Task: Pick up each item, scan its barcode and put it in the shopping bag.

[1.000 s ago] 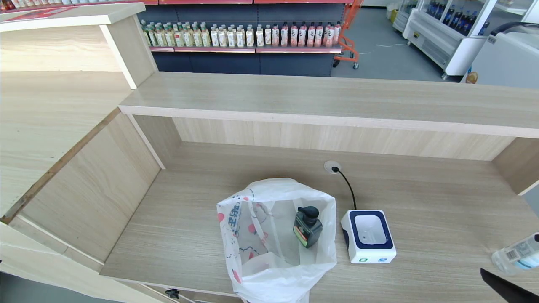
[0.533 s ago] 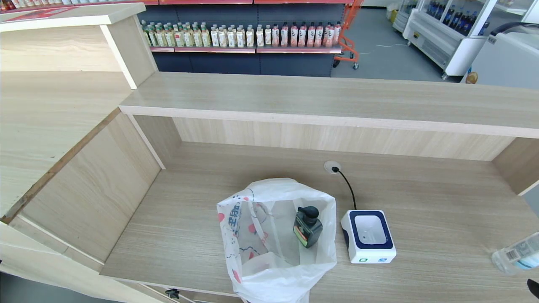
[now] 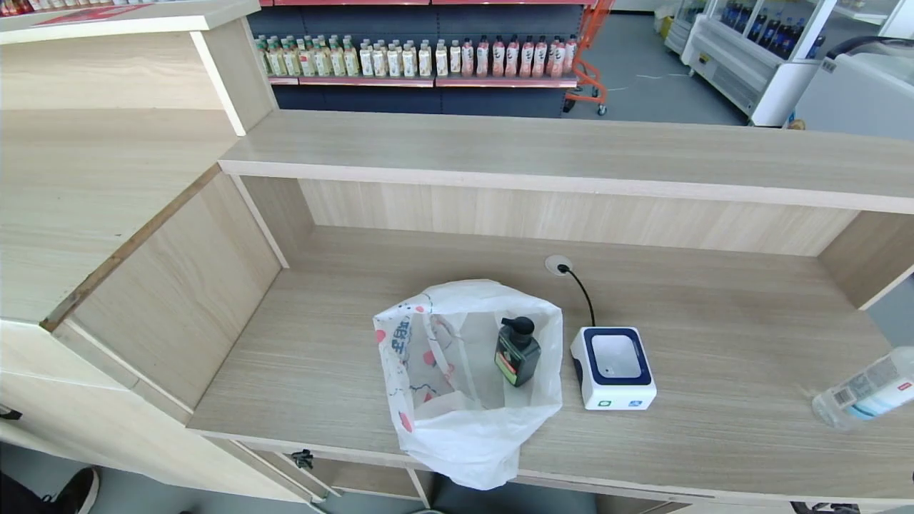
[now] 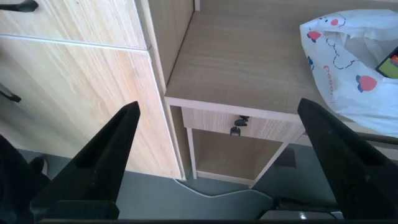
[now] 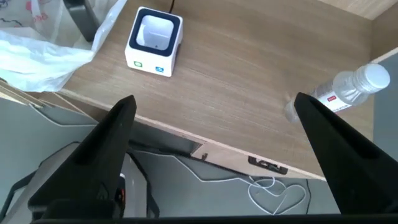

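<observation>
Left gripper (image 4: 219, 106): fingers spread wide, nothing between them; it hangs in front of and above the counter's (image 3: 714, 343) near edge, off the left corner. Right gripper (image 5: 214, 98): fingers likewise apart and empty, high before the near edge, between the scanner and the water bottle.

Progress, judged from the layout: one item, a dark pump bottle (image 3: 517, 353), stands upright inside the open shopping bag (image 3: 407, 357), against the bag's right wall. The barcode scanner (image 3: 613, 368) sits just right of the bag, its window facing up and uncovered. One item is left: a clear water bottle (image 3: 860, 391) standing upright at the counter's far right edge, well apart from the scanner. It has not been picked up, scanned or bagged.

Markings:
- Bag: blue characters and red hearts.
- Pump bottle: red-and-green label.
- Water bottle: a barcode patch facing the front and a blue-and-red label.
- Scanner: two small coloured marks on its front.

Store shelving (image 3: 428, 61) behind: rows of drink bottles, print too small to tell.
</observation>
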